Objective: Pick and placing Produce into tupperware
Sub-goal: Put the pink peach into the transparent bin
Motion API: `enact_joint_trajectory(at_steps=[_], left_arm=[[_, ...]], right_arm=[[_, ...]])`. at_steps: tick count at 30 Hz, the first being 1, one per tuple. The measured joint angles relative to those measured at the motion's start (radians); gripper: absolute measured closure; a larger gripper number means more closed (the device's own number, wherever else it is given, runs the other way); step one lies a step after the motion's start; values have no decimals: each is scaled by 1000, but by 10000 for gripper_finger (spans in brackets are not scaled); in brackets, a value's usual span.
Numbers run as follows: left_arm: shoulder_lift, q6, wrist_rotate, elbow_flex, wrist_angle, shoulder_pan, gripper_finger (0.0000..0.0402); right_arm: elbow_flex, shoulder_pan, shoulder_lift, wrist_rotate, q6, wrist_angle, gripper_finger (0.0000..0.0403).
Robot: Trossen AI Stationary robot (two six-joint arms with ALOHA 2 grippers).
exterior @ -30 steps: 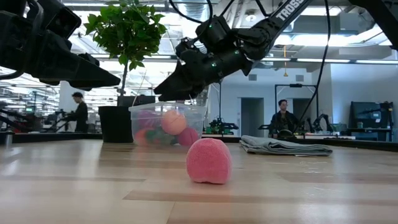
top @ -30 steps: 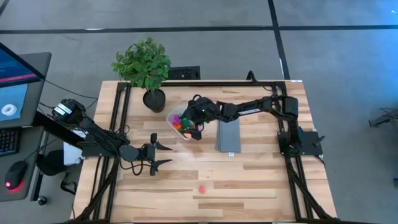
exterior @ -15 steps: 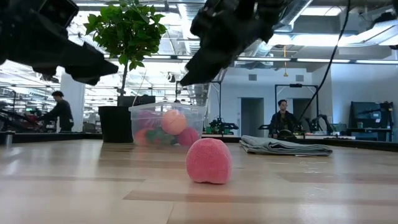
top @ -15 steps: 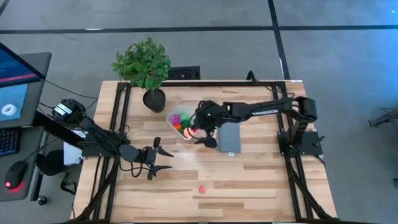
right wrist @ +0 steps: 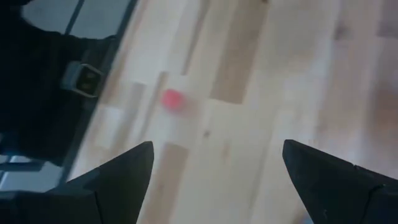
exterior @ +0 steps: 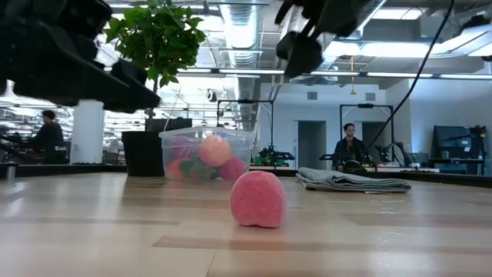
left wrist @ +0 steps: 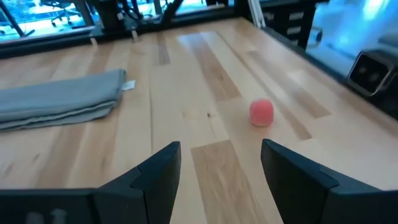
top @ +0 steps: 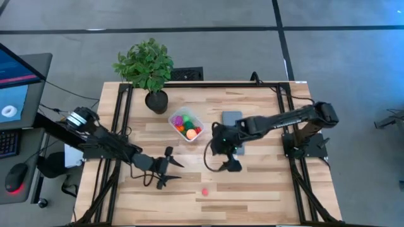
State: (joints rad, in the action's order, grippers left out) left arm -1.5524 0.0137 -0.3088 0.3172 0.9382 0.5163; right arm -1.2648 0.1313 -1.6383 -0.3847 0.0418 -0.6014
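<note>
Your right gripper hangs spread wide and empty above the table, near the grey cloth; your left gripper is likewise parted, holding nothing. The pink piece lies alone near the front edge; the tupperware holds the other produce beside the potted plant. Only the low view shows people beyond the table.

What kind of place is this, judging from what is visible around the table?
Probably a robotics lab or workshop inside an open office. Beyond the wooden table the low view shows ceiling ducts, a seated person and metal equipment frames. A computer monitor stands beside the table.
</note>
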Motion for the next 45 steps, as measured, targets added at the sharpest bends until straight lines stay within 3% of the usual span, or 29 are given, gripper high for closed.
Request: enact_joint_trajectory(at_steps=[9,14,22,29,31,38,45], left_arm=[[-203,-76,147,181,2,-29,188],[-222,-113,148,229,-37,-30,188],[-222,-92,166,233,-33,-34,188],[-222,-86,175,246,-33,-41,188],[-222,-82,176,254,-42,-51,188],[-222,-64,212,325,-170,-72,188],[-222,-39,218,407,-316,-73,188]], right_arm=[[0,152,12,38,-135,-28,23],[0,239,14,172,-195,-35,24],[38,421,102,494,-274,15,24],[232,633,284,924,-288,166,24],[305,672,345,992,-288,234,24],[571,717,510,1015,-214,686,24],[730,702,560,1056,-195,768,24]])
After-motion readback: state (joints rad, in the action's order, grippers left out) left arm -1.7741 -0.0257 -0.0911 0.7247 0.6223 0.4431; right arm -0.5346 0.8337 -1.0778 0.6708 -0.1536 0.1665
